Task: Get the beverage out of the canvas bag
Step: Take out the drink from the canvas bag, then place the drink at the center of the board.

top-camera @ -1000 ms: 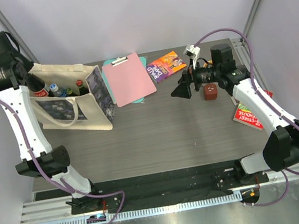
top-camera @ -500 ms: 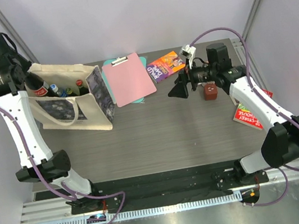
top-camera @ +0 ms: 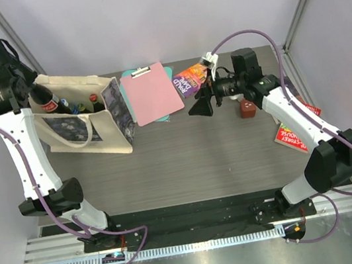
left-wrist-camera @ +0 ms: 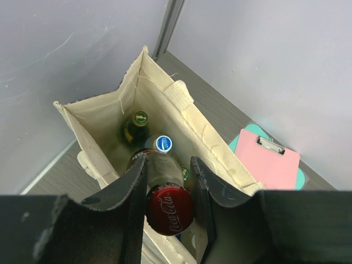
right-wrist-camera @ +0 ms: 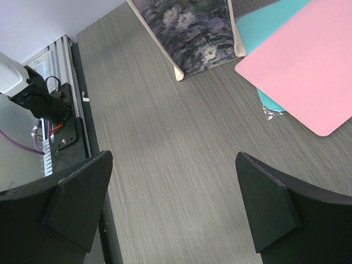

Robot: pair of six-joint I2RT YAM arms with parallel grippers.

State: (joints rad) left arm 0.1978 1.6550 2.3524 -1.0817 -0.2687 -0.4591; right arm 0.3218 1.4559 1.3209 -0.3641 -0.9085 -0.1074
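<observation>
The canvas bag stands open at the table's back left, with its cream walls visible from above in the left wrist view. My left gripper hangs over the bag's left end, shut on the neck of a dark cola bottle, the beverage, which has a red cap. The bottle is tilted and raised above two other bottles, one with a blue cap and one with a green cap. My right gripper hovers open over the table's middle, its jaws wide apart and holding nothing.
A pink clipboard lies on a teal board just right of the bag. A colourful book lies behind my right gripper. A small brown cube and a red book sit at the right side.
My right gripper has moved slightly left toward the clipboard and bag. My left gripper has risen slightly with the cola bottle.
</observation>
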